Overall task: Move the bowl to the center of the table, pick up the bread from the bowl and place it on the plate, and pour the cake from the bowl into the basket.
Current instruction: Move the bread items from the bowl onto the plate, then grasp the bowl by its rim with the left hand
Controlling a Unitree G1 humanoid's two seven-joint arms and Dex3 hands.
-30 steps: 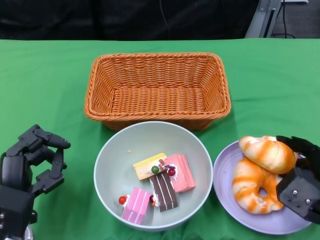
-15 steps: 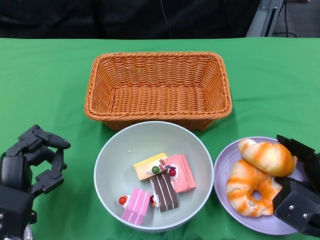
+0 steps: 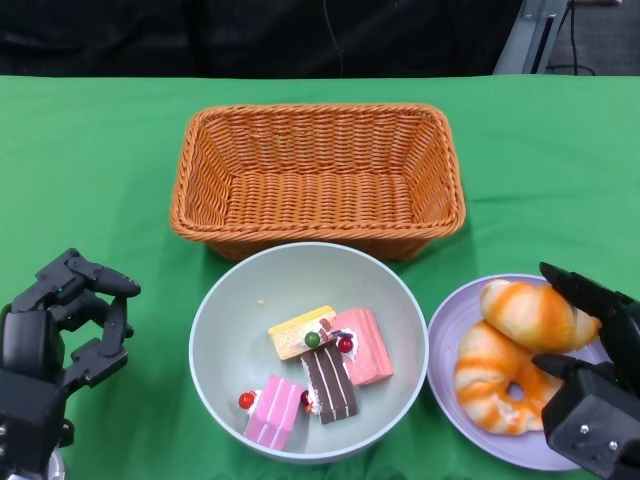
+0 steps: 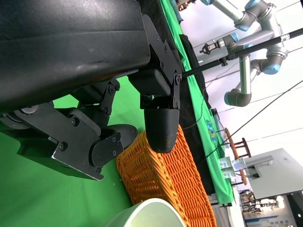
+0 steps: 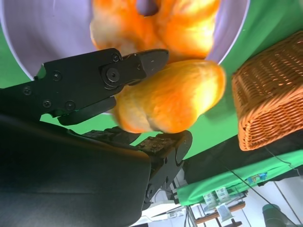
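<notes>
The pale green bowl (image 3: 230, 310) sits at the table's middle, in front of the basket (image 3: 316, 180), with several cake pieces (image 3: 320, 365) inside. To its right the lavender plate (image 3: 445, 340) carries a ring-shaped bread (image 3: 492, 382). A second orange bread (image 3: 535, 315) lies across the ring bread, and my right hand (image 3: 597, 400) has its fingers (image 5: 111, 75) open around it. In the right wrist view that bread (image 5: 170, 101) lies between the open fingers, over the plate (image 5: 42, 33). My left hand (image 3: 62, 335) hovers left of the bowl, fingers nearly closed, holding nothing.
The woven orange basket also shows in the wrist views (image 5: 270, 94) (image 4: 161, 184), and the bowl's rim (image 4: 147, 215) appears in the left wrist view. Green cloth covers the table (image 3: 100, 170). Other robot arms stand beyond the table's far side (image 4: 255, 56).
My right hand has risen a little and spread its fingers wider around the orange bread. The left hand, bowl and basket have not moved.
</notes>
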